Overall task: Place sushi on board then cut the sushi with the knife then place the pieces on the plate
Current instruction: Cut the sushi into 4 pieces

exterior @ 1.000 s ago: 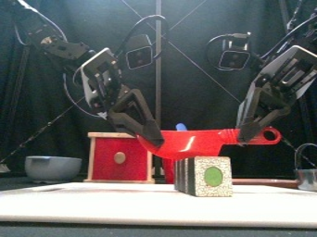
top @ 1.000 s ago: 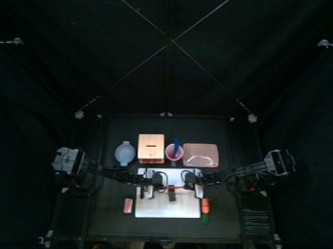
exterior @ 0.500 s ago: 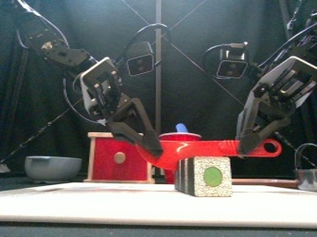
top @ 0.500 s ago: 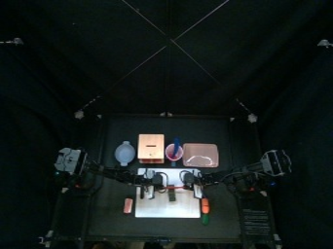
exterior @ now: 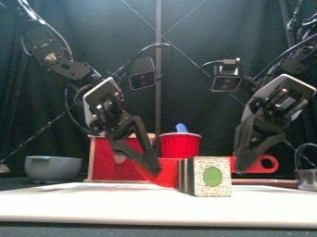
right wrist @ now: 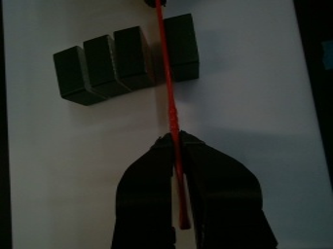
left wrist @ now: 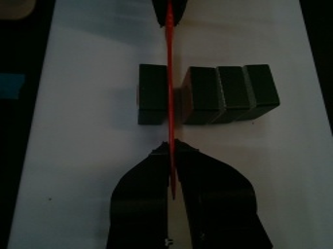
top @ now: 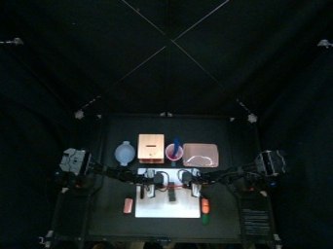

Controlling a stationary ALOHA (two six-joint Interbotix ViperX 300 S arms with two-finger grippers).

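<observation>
On the worktop's far left sits the blue-grey bowl (top: 125, 152), then the wooden box (top: 152, 147) with its red drawer front, both behind the white board (top: 166, 212). My left fingers (left wrist: 159, 173) hang over the board's left half, pressed together on the blade end of the red knife (exterior: 265, 166). Behind the middle stands the red cup (exterior: 181, 145) with the blue knife (exterior: 183, 128) in it. Just right of centre on the board lies the sushi roll (exterior: 209, 176). Its pale face with the green middle is turned to the near edge, so its long axis runs near to far. The red knife runs left to right across it, held low between my two arms. My right fingers (right wrist: 163, 170) pinch the handle end on the roll's right. Right of the cup, behind the board, lies the pink plate (top: 201, 154), nearer my right arm, I judge.

Everything turns on blade against seam. The next seam lies to one side of the blade along the roll's axis, so I judge the knife must lift and shift that way, not slide left or right. Both wrist views show the blade down in the gap between one block and the other three. The front view hides that gap behind the nearest block, and the top view is too small to show it. Only the top view shows the plate plainly.
</observation>
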